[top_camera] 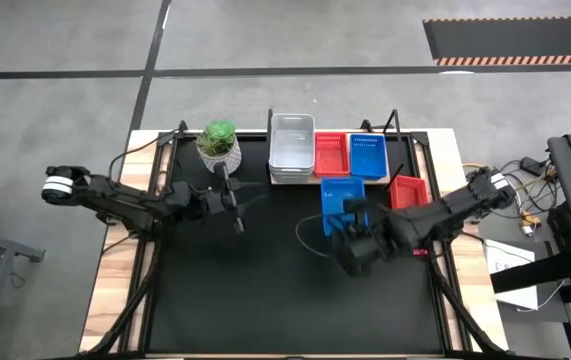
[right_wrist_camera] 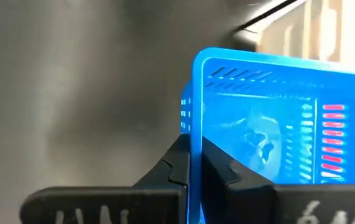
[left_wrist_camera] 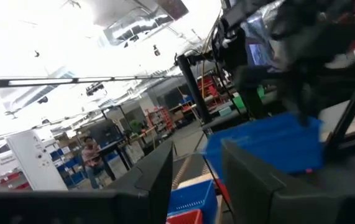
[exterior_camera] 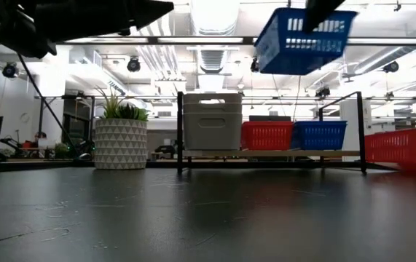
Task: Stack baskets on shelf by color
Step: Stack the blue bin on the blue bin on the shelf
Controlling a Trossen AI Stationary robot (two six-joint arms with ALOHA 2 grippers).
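Note:
On the shelf (exterior_camera: 339,153) at the table's far side stand stacked white-grey baskets (top_camera: 292,148), a red basket (top_camera: 330,153) and a blue basket (top_camera: 367,155). My right gripper (top_camera: 349,213) is shut on another blue basket (top_camera: 341,196), high over the table just in front of the shelf. A red basket (top_camera: 408,190) rests on the table to the right. My left gripper (top_camera: 236,208) hovers open and empty at centre left, in front of the plant pot (top_camera: 219,142). My right gripper pinches one upright wall of the blue basket (right_wrist_camera: 196,134) at its rim, one finger inside the basket and one outside. The fingers come slanting down from the table's near right. The basket (exterior_camera: 302,40) hangs lifted clear, slightly tilted, its open top up.
The white ribbed plant pot (exterior_camera: 121,143) stands at the shelf's left end. Black shelf frame posts (exterior_camera: 180,131) rise at both ends of the board. The black tabletop's near half (top_camera: 285,300) is bare.

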